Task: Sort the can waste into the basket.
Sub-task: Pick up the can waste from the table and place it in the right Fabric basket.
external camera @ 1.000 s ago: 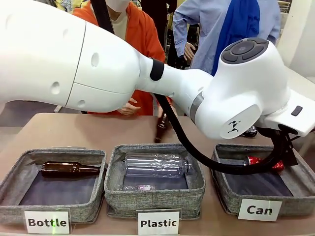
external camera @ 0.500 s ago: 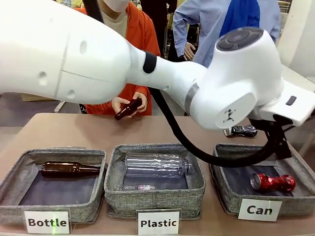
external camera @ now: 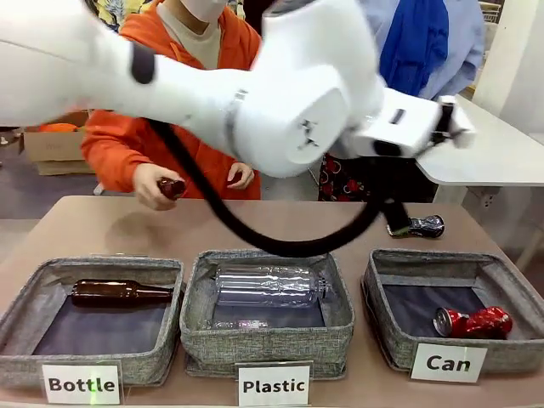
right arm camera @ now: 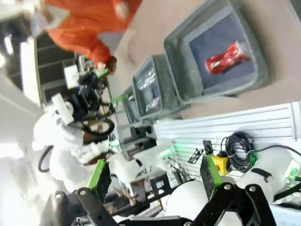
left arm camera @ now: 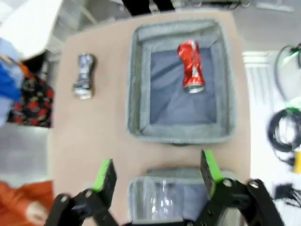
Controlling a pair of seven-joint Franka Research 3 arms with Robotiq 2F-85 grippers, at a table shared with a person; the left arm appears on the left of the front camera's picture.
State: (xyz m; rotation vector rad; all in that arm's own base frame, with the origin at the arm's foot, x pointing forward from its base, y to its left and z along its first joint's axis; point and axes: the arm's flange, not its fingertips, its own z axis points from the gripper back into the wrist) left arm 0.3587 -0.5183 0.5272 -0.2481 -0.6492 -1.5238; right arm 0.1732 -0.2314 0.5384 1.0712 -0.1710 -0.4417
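I count three baskets on the bench: the Bottle basket [external camera: 144, 367], the Plastic basket [external camera: 208, 350] and the Can basket [external camera: 391, 340]. There are two crushed cans, a red can [external camera: 473, 322] and a black-and-silver can [external camera: 416, 226]. I also see two brown bottles, a binned bottle [external camera: 119, 292] and a hand-held bottle [external camera: 170, 188], and one clear bottle [external camera: 268, 285].

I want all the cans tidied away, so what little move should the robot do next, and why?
Probably swing the left tool, open and empty, over the black-and-silver can. The red can already lies in the Can basket, but that one lies on the table beside it.
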